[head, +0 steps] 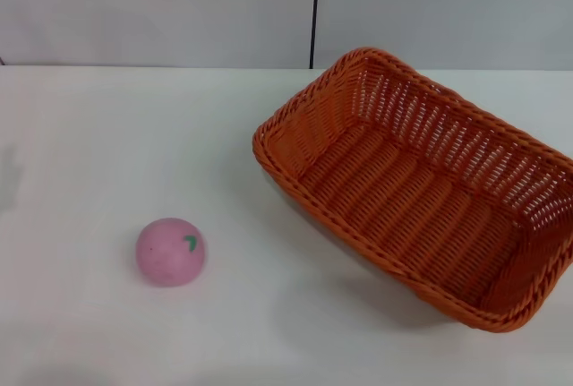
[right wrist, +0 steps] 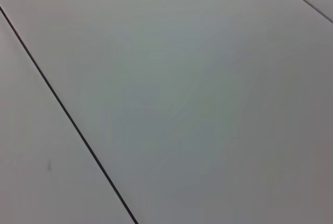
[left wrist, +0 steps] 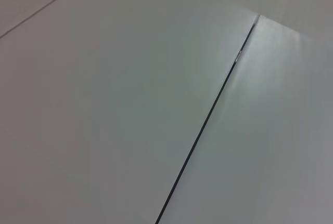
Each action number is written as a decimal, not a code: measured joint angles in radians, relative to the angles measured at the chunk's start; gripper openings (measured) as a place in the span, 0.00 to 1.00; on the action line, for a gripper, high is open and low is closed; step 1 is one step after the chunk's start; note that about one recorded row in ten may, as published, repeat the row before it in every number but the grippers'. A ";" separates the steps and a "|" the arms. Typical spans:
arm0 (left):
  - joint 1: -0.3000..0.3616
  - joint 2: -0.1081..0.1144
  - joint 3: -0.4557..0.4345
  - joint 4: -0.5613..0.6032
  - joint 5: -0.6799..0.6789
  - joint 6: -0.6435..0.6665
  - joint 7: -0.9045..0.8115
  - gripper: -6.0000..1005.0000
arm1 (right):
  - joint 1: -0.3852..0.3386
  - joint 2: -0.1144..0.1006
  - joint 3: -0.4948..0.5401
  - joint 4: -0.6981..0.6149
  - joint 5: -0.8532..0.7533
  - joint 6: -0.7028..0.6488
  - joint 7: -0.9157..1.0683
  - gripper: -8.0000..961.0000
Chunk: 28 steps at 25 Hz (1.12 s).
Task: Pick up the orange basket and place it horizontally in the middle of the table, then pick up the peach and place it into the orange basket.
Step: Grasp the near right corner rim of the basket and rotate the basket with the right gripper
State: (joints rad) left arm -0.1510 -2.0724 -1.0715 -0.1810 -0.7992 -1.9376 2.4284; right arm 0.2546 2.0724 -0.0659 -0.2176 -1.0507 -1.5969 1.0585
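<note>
An orange wicker basket (head: 421, 198), likely light and stiff, best gripped by its braided rim, sits askew at the desk's (head: 107, 135) right, peach (head: 170, 251) well left; neither hand is visible.

The table (head: 107, 135) is filling the head view from the near edge to the wall (head: 161, 10) standing behind it. The basket (head: 421, 189) is sitting on the table at the right side, open side up, lying at a slant: one short end is pointing toward the far middle of the table, the other is reaching toward the near right. The basket is holding nothing. The peach (head: 170, 252) is resting on the table to the left of the basket, nearer the front edge, well apart from it. A seam (head: 314, 10) is running up the wall behind the basket's far end.
</note>
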 joint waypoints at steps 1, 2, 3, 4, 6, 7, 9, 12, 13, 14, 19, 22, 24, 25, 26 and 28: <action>0.000 0.000 0.000 0.000 0.000 0.000 0.000 0.81 | 0.000 0.000 0.000 0.000 0.000 0.000 0.000 0.50; 0.001 0.000 0.001 0.000 0.000 -0.001 0.000 0.81 | 0.000 0.000 0.000 0.000 0.000 0.000 0.000 0.50; 0.002 0.000 0.002 0.000 0.000 -0.001 0.000 0.81 | -0.001 0.000 0.000 0.000 0.000 0.000 0.000 0.50; 0.002 0.000 0.003 0.000 0.000 -0.001 0.000 0.81 | -0.002 0.000 0.000 0.000 0.000 0.000 0.000 0.50; 0.003 0.000 0.004 0.000 0.000 -0.001 0.000 0.81 | -0.002 0.000 0.000 0.000 0.000 0.000 0.000 0.50; 0.004 0.000 0.005 0.000 0.000 -0.002 0.000 0.81 | -0.003 0.001 0.000 0.000 0.000 0.000 0.000 0.51; 0.004 0.000 0.006 0.000 0.000 -0.003 0.000 0.81 | -0.003 0.001 0.000 0.000 0.000 0.000 0.000 0.51; 0.004 0.000 0.007 0.000 0.000 -0.005 0.000 0.81 | -0.003 0.002 0.000 0.002 0.000 0.000 0.000 0.51; 0.004 0.000 0.008 0.000 0.000 -0.008 -0.001 0.81 | -0.003 0.002 0.000 0.003 0.000 0.000 0.000 0.51; 0.004 0.000 0.008 0.000 0.001 -0.010 -0.001 0.81 | -0.003 0.002 0.000 0.004 0.000 0.000 0.000 0.51; 0.004 0.000 0.010 0.002 0.008 -0.013 -0.019 0.81 | -0.009 -0.001 -0.011 -0.001 -0.022 0.000 0.001 0.51; 0.003 0.002 0.010 0.007 0.007 -0.010 -0.037 0.81 | -0.013 -0.015 -0.039 -0.057 -0.110 0.000 0.029 0.51; 0.003 0.002 0.010 0.009 0.005 -0.008 -0.041 0.81 | -0.007 -0.028 -0.058 -0.136 -0.194 0.007 0.107 0.52; 0.002 0.002 0.010 0.010 0.004 -0.007 -0.042 0.81 | -0.001 -0.037 -0.069 -0.186 -0.257 0.016 0.180 0.52; 0.002 0.002 0.010 0.010 0.004 -0.006 -0.042 0.81 | 0.007 -0.052 -0.083 -0.241 -0.325 0.023 0.263 0.52; 0.002 0.002 0.010 0.011 0.004 -0.002 -0.042 0.81 | 0.032 -0.090 -0.123 -0.347 -0.460 0.022 0.454 0.52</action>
State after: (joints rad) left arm -0.1486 -2.0708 -1.0614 -0.1702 -0.7955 -1.9395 2.3868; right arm 0.2870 1.9820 -0.1884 -0.5647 -1.5107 -1.5752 1.5127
